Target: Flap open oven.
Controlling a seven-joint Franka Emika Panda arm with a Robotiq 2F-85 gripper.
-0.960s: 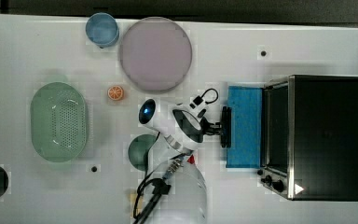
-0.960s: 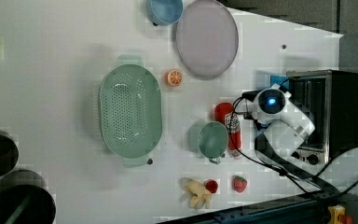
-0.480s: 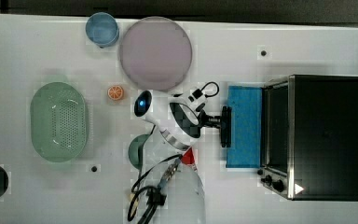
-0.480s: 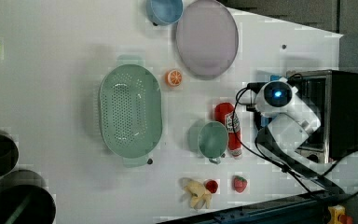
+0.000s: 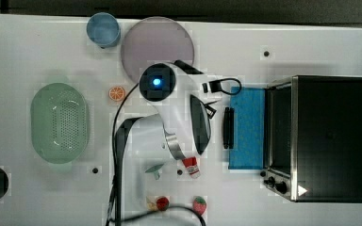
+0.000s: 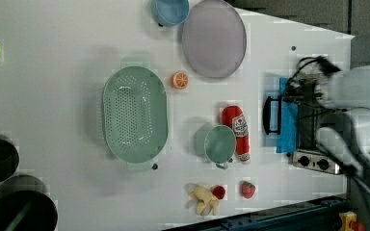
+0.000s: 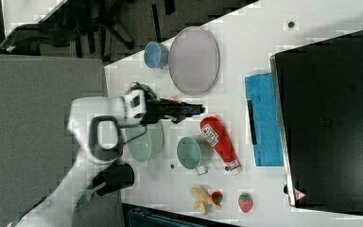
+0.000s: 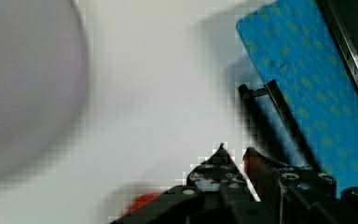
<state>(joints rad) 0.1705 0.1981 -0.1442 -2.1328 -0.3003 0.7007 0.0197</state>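
The oven (image 5: 325, 136) stands at the top view's right, black-topped, with two knobs (image 5: 275, 182) at its front corner. Its blue-tinted glass door (image 5: 247, 127) lies flapped down flat on the white table, the bar handle (image 5: 228, 128) at its outer edge. My gripper (image 5: 213, 112) is well above the handle and toward the top view's left, apart from it. In the wrist view the gripper (image 8: 235, 151) has a narrow gap between its fingertips with nothing in it, and the handle (image 8: 270, 116) and door (image 8: 307, 84) lie beyond. In the right view the gripper (image 7: 199, 109) points toward the oven (image 7: 331, 118).
A red ketchup bottle (image 6: 236, 132) and a teal mug (image 6: 220, 143) lie near the door. A green colander (image 5: 60, 122), a purple plate (image 5: 158, 44), a blue bowl (image 5: 103, 29) and an orange slice (image 5: 116, 93) sit further off. Toy fruit (image 5: 199, 205) lies near the front edge.
My gripper has drawn back from the door handle toward the top view's left. The door lies flat in all frames.
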